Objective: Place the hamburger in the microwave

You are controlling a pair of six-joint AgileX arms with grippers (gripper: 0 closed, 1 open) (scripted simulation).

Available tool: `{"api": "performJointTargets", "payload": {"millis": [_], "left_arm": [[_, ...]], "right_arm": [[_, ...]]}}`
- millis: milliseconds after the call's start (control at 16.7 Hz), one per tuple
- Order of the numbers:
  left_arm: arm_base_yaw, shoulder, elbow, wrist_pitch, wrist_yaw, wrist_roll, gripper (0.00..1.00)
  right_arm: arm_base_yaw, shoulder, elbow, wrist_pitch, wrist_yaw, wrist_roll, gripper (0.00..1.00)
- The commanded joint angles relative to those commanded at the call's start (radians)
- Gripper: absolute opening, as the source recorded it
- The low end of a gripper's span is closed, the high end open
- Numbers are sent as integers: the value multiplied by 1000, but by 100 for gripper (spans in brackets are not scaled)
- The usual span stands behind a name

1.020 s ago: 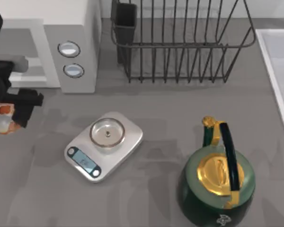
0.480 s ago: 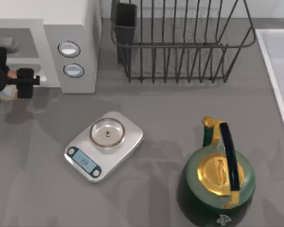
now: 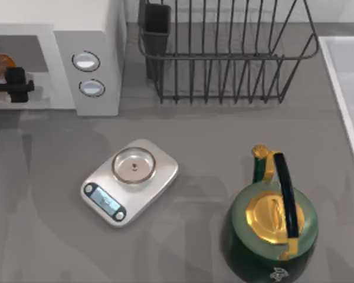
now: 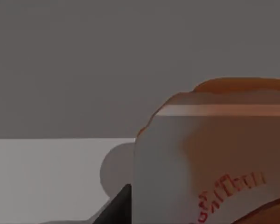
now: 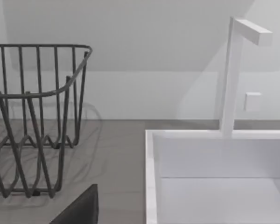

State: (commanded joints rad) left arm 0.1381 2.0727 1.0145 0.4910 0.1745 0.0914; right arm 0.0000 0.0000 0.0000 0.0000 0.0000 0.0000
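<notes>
The white microwave stands open at the table's back left, its light grey cavity facing the front. My left gripper reaches into that cavity at the far left edge of the top view and is shut on the hamburger, an orange lump seen just beyond the black fingers. In the left wrist view the hamburger looms close, orange with a pale wrapper and red lettering, against the grey cavity wall. My right arm is parked off to the right.
A silver kitchen scale lies at centre left. A green kettle with a gold lid stands front right. A black wire rack sits at the back, beside a white sink.
My left gripper carried the hamburger from in front of the microwave, back and up, into the cavity. Nothing else moved.
</notes>
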Motion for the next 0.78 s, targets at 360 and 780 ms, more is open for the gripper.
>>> {"api": "performJointTargets", "payload": {"millis": [360,780], "left_arm": [[47,47,-87,326,40,-2,0],[47,48,-91,350,41,-1,0]], "right_arm": [[0,0,0,0,0,0,100],[0,0,0,0,0,0,100]]}}
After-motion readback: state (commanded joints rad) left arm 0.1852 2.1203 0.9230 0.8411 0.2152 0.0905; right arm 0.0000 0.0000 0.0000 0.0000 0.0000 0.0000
